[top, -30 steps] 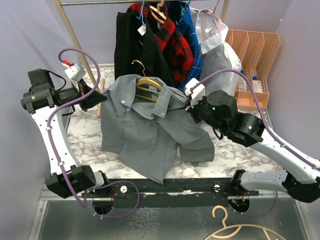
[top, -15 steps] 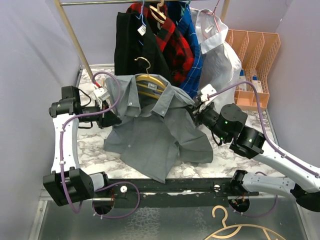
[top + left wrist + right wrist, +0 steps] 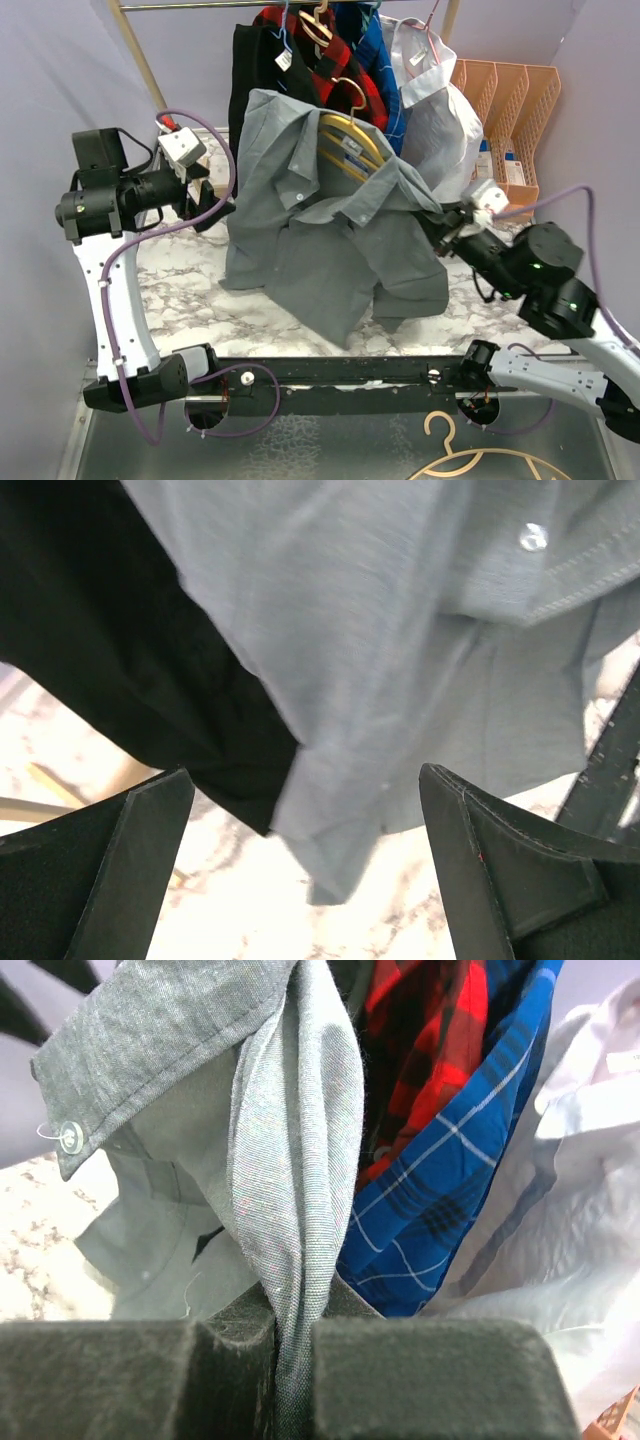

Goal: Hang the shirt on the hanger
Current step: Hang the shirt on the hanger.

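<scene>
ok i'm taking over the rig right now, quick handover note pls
Left fingers: open, empty, beside the shirt.
Right fingers: shut on a shirt fold, holding it up.
Hanger: inside the open neck, hook showing above.
Done: shirt draped over hanger.
Left: probably settle the right shoulder on the hanger, then let go.

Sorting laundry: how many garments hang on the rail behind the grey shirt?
4: black garment at left, then red plaid, blue plaid, white shirt at right; others may be hidden.
</scene>
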Available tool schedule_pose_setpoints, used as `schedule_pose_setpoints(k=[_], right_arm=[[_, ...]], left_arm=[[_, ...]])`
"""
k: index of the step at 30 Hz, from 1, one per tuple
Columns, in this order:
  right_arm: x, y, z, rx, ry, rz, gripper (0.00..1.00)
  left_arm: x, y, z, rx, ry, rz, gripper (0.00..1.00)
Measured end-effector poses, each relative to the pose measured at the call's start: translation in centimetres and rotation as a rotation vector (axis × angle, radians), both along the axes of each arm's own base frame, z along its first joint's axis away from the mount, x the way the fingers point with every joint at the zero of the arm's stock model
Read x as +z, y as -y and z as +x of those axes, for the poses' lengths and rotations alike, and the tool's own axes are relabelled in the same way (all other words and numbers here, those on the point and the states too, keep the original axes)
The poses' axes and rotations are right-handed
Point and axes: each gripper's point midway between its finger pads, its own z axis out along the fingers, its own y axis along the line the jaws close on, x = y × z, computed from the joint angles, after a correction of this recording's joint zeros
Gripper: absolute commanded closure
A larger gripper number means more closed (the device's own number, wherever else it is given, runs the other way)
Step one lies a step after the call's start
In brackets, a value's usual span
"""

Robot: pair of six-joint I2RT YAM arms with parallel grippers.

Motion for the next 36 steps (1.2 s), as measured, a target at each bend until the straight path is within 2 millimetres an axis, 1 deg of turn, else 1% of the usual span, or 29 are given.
schedule_pose_setpoints(k=[1, 3, 6, 8, 13, 14, 17, 19, 22, 26, 28, 31, 36], right_arm=[[0.5, 0.5, -0.6, 0.017, 0.015, -0.002, 0.99], [1.3, 1.3, -2.2, 0.066, 0.040, -0.017, 0.99], [1.7, 2.1, -4.1, 0.134, 0.047, -0.053, 0.99], [1.2, 2.3, -4.9, 0.167, 0.038, -0.083, 0.99], [-1.6, 2.9, -6.5, 0.229, -0.029, -0.181, 0.99], [-2.1, 3.2, -6.8, 0.239, -0.046, -0.201, 0.99], [-2.5, 3.9, -7.6, 0.252, -0.073, -0.233, 0.99], [-2.3, 4.6, -8.1, 0.252, -0.078, -0.238, 0.99], [-1.5, 5.6, -8.7, 0.250, -0.064, -0.223, 0.99], [-0.1, 6.7, -9.4, 0.244, -0.043, -0.199, 0.99], [0.1, 6.8, -9.4, 0.244, -0.042, -0.198, 0.99], [0.0, 6.6, -9.4, 0.248, -0.052, -0.209, 0.99], [-0.8, 6.3, -9.5, 0.268, -0.082, -0.242, 0.99]], left_arm=[[1.5, 0.0, -0.1, 0.000, 0.044, 0.007, 0.01], [3.5, 0.2, -0.3, -0.007, 0.107, 0.015, 0.01], [5.2, 0.9, -0.8, -0.056, 0.170, 0.005, 0.01], [5.7, 1.5, -1.3, -0.104, 0.184, -0.022, 0.01], [6.7, 2.7, -1.9, -0.201, 0.186, -0.104, 0.01], [6.9, 2.8, -1.7, -0.214, 0.183, -0.117, 0.02], [7.0, 3.6, -2.1, -0.260, 0.171, -0.157, 0.05], [6.8, 4.1, -2.5, -0.288, 0.158, -0.175, 0.08], [5.9, 5.1, -3.1, -0.334, 0.123, -0.190, 0.10], [4.4, 6.6, -4.4, -0.406, 0.071, -0.197, 0.08], [3.5, 7.1, -4.9, -0.430, 0.052, -0.196, 0.07], [2.0, 7.3, -5.4, -0.449, 0.042, -0.193, 0.06], [-0.2, 7.2, -5.2, -0.470, 0.049, -0.180, 0.05]])
